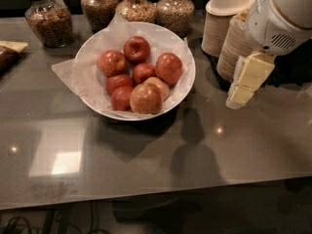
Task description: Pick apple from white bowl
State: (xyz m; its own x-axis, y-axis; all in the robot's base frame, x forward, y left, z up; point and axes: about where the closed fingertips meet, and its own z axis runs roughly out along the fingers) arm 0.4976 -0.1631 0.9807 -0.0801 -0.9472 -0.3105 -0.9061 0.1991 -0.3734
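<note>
The white bowl (90, 46), lined with crumpled white paper, sits on the grey table left of centre and holds several apples. The apple (169, 68), large, glossy and red with an orange blush, lies at the bowl's right side. Smaller dark red apples (137, 48) and a paler tan apple (146, 99) lie around it. My gripper (245, 82), cream-coloured under the white arm housing (279, 21), hangs above the table to the right of the bowl, apart from it and from the apples. It holds nothing that I can see.
Stacks of beige disposable bowls (228, 18) stand at the back right, just behind my gripper. Several glass jars of grains and nuts (48, 17) line the back edge. A wrapped snack (9, 52) lies at the far left.
</note>
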